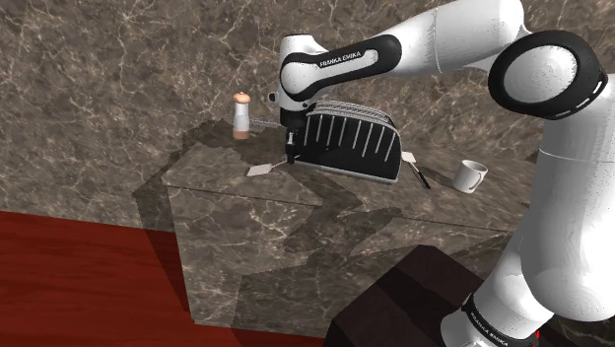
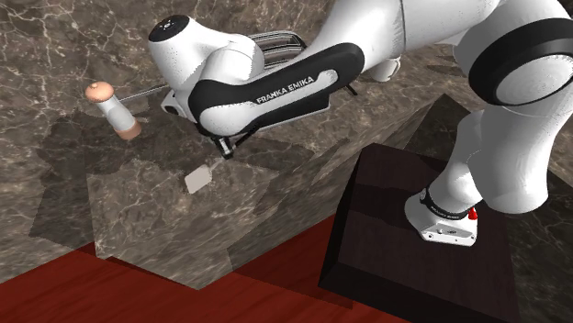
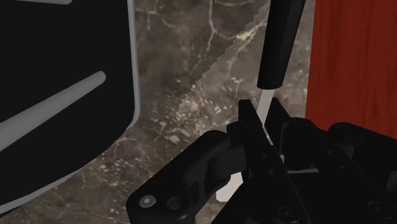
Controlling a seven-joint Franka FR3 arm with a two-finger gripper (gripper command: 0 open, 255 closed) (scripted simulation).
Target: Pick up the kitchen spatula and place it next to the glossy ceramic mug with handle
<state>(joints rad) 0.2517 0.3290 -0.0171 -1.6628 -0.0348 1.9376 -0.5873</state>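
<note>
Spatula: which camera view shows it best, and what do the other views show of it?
The wrist view: the spatula shows its black handle and pale neck running to the claw. The shoulder view gives its grey blade on the counter beside the toaster; the second exterior view, the blade under the arm.

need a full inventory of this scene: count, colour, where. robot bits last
spatulas: 2, black handles, pale blades, the first at the counter's edge by the toaster, the second between the toaster and the mug
mug: 1, white, on the counter, on the toaster's other side from the first spatula
toaster: 1, black with grey slots, mid-counter
shaker: 1, white with tan ends, upright by the back wall
counter: 1, dark with pale veins
floor: red-brown, below the counter
stand: 1, dark box, beside the counter
arm: 1, white with dark joints, reaching over the toaster
jaws: 1 pair, black, shut on the first spatula's thin shank
</note>
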